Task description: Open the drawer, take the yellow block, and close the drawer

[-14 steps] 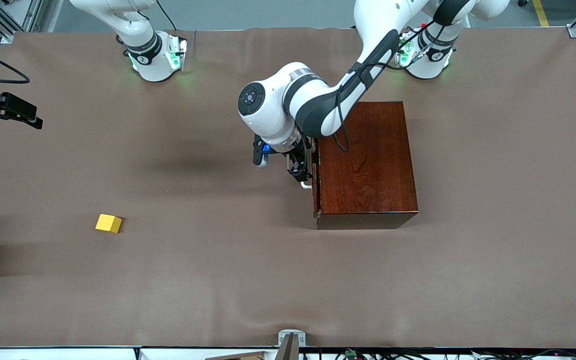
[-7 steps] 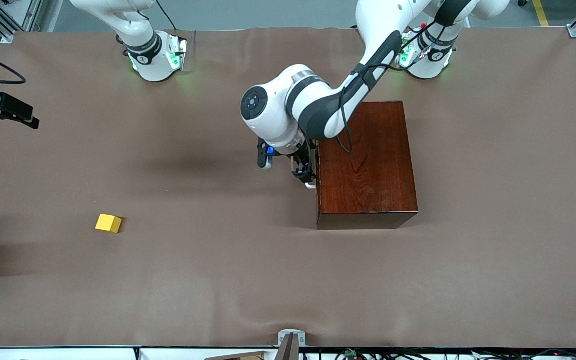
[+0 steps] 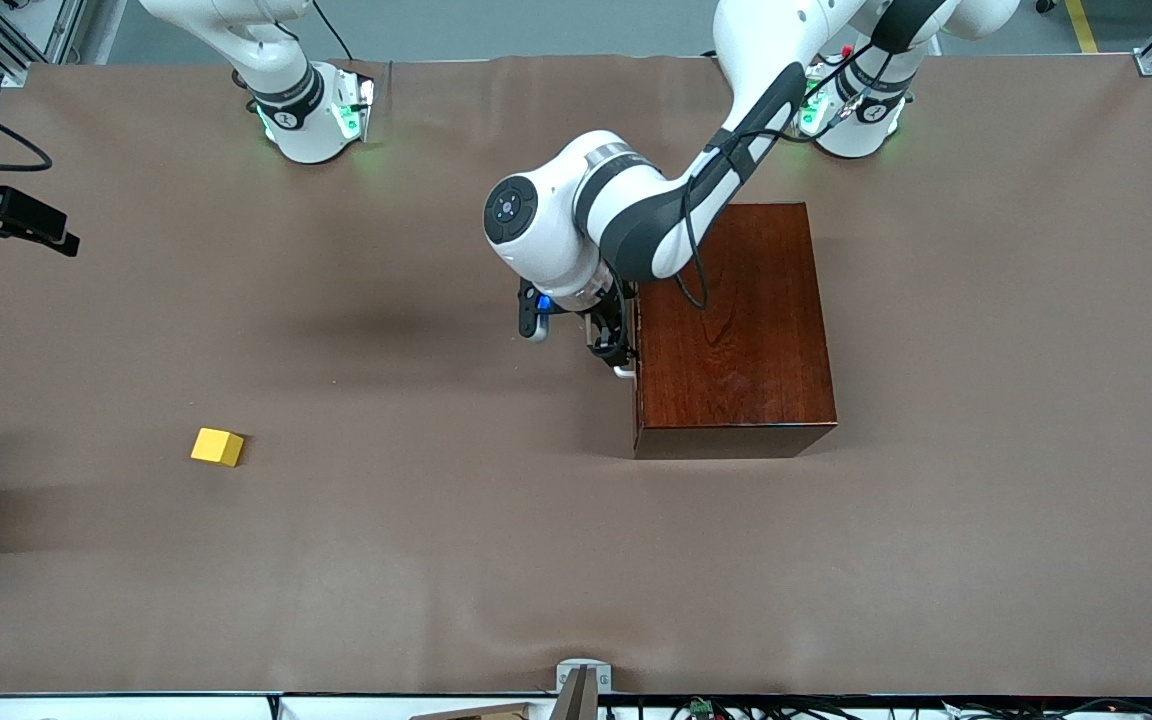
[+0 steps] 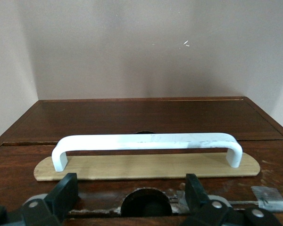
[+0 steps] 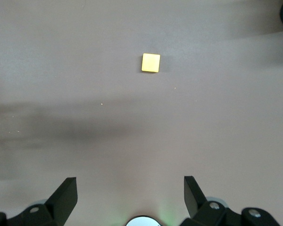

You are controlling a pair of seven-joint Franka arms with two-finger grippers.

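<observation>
Now the drawer point(image 3: 633, 360) sits flush in the box point(image 3: 736, 330), no longer ajar. Left gripper point(image 3: 608, 340), fingers spread, at the handle point(image 4: 148, 143). Right gripper point(image 5: 129, 193), spread, waits high over the yellow block point(image 3: 217, 446), already out on the table point(image 3: 436, 560). Task looks finished.

The left arm comes in from its base and bends down so its wrist hangs low at the box's front face, with the left gripper point(image 3: 608, 342) right at the handle and its fingers point(image 4: 66, 194) spread wide apart, not clamped on anything. The right arm is just waiting, folded back up near its own end of the table, right gripper point(image 5: 130, 195) held high with fingers point(image 5: 67, 197) open too, pointing straight down.
</observation>
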